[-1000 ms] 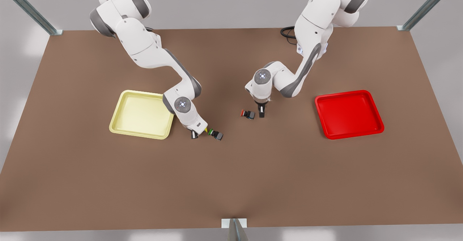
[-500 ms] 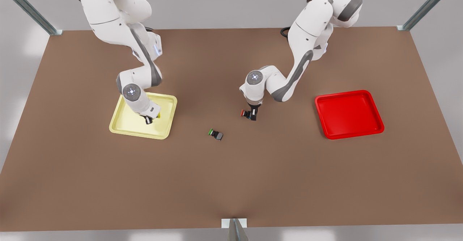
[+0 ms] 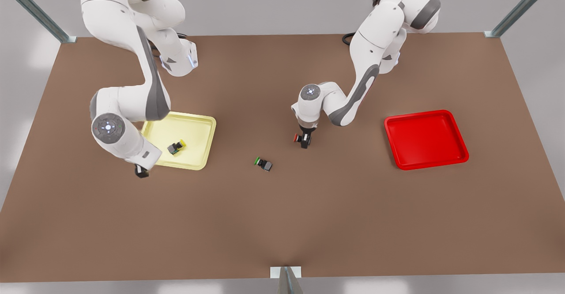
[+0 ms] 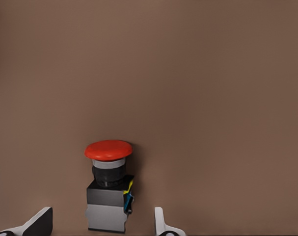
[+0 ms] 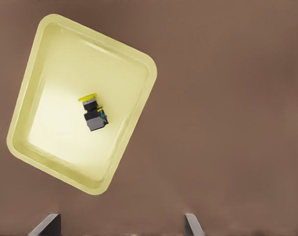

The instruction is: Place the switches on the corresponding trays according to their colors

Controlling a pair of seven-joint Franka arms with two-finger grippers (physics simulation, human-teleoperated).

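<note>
The yellow switch [image 3: 176, 147] [image 5: 94, 114] lies on its side inside the pale yellow tray [image 3: 198, 124] [image 5: 65, 59]. My right gripper [image 3: 141, 171] [image 5: 120, 225] hangs open and empty just off that tray's near corner on the front view's left. On the bare table at the centre, the red switch [image 3: 298, 138] [image 4: 108, 167] lies between the spread fingers of my left gripper [image 3: 303, 143] [image 4: 99, 223]. That gripper is open, with gaps on both sides of the switch. The green switch [image 3: 263, 163] lies alone on the table. The red tray [image 3: 426, 139] holds nothing.
The brown table [image 3: 282, 223] runs wide toward the near edge. A black cable [image 3: 349, 40] lies at the far edge behind the left arm's base. Metal frame posts [image 3: 287, 280] stand at the table's corners and near edge.
The right arm carried the yellow switch from beside the green one to the yellow tray, let it go there and drew back past the tray's near corner. The left gripper closed in over the red switch.
</note>
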